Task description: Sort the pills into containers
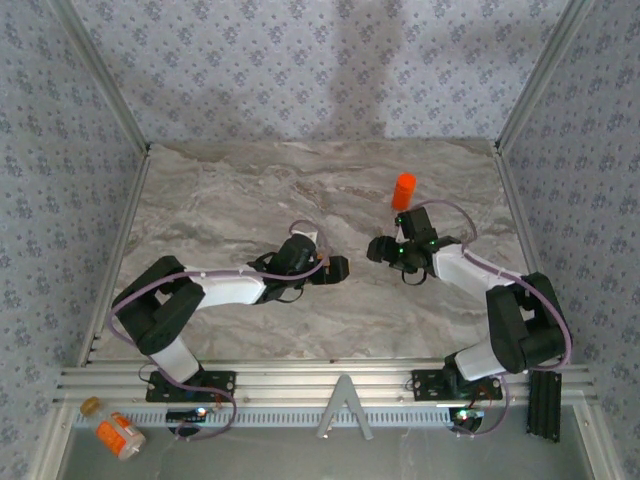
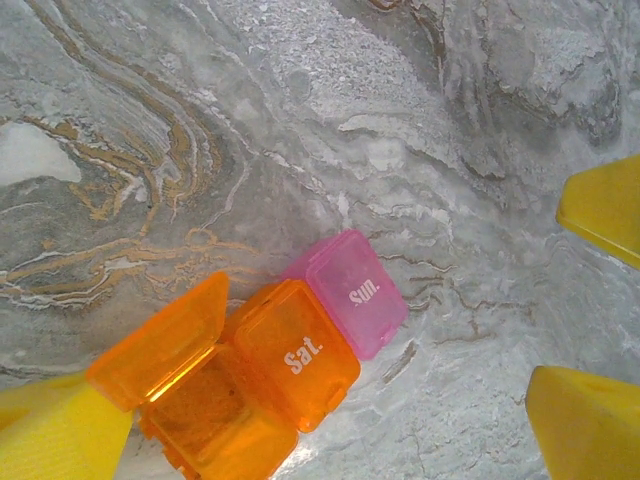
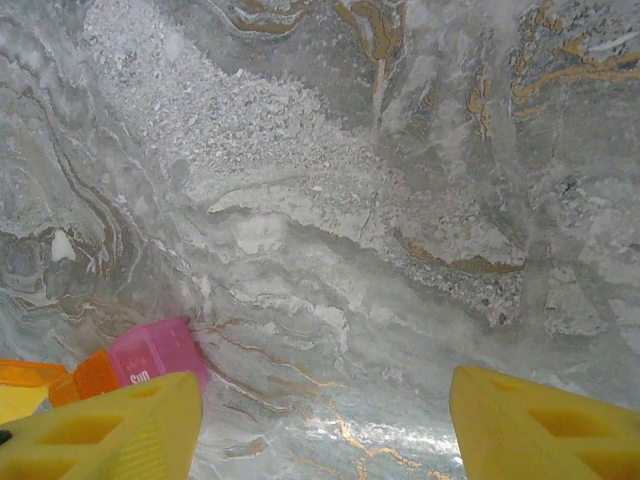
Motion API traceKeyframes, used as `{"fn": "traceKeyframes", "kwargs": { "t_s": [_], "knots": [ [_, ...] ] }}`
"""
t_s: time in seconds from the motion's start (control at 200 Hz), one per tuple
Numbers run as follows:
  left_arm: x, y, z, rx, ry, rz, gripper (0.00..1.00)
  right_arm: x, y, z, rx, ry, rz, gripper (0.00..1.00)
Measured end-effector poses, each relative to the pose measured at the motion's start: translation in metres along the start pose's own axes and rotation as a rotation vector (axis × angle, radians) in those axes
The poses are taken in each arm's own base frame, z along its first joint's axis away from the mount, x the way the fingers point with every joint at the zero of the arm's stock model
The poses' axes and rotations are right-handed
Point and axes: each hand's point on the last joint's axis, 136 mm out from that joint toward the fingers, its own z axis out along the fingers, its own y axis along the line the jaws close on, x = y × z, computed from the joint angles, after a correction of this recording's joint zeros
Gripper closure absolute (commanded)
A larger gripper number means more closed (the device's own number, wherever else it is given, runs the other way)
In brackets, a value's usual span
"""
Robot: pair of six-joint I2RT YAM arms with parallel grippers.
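Marble-veined tabletop [image 1: 250, 190] shows bare between the parted, empty jaws of the right gripper [image 1: 378, 248], and the pink end of the small pill box [image 3: 155, 352] lies just beside the yellow finger [image 3: 110, 430] at the left of that wrist view. Across from it the left gripper [image 1: 337, 268] is spread wide and holds nothing; the box rests on the table between its fingers [image 2: 55, 435], "Sun." and "Sat." cells shut and the next orange lid flipped up. Just beyond the right arm's wrist, the orange-capped pill bottle [image 1: 403, 190] stands upright.
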Motion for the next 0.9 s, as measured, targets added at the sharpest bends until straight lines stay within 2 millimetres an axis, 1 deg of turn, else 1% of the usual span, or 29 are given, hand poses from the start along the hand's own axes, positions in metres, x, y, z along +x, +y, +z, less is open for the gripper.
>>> {"fn": "traceKeyframes", "kwargs": {
  "t_s": [0.1,0.29,0.635,0.899],
  "knots": [
    [0.001,0.003,-0.001,-0.018,-0.001,0.000,0.00,0.000,-0.002,0.000,0.003,0.002,0.004,0.31],
    [0.007,0.001,-0.008,-0.016,0.000,0.011,0.00,0.000,-0.003,0.000,0.003,0.004,0.008,0.30],
    [0.014,-0.003,-0.007,-0.009,0.014,0.023,0.00,0.000,-0.005,0.000,0.001,0.006,0.012,0.30],
    [0.016,-0.001,0.000,-0.019,0.023,0.023,0.00,0.000,-0.007,-0.001,0.008,0.010,0.020,0.30]
  ]
}}
